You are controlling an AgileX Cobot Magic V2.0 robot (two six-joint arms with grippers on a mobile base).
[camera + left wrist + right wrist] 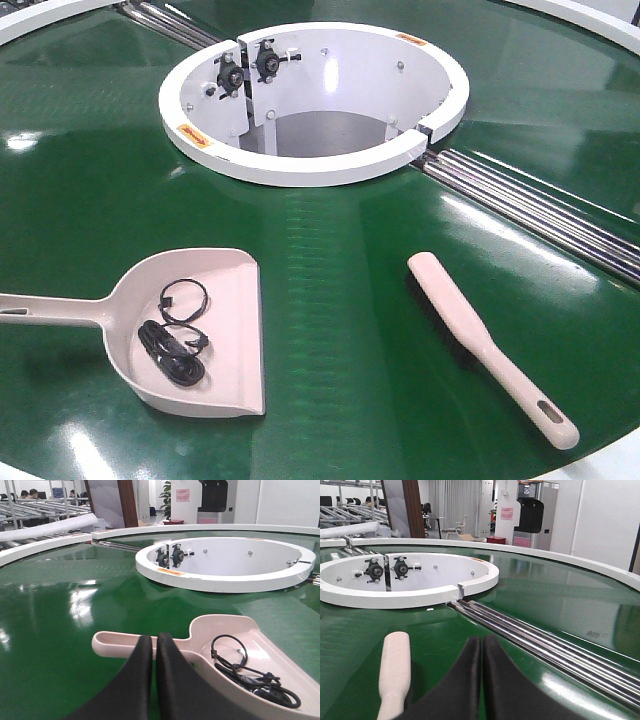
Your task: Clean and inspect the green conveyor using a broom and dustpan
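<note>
Glossy green conveyor (330, 250) carried one pink-beige dustpan (200, 340), one slim broom (480, 340), well apart; both grippers (154, 645) (482, 645) pressed together, empty.

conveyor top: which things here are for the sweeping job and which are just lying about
For the job:
green conveyor
dustpan
broom

Just lying about:
black cables in the dustpan
black ring in the dustpan
</note>
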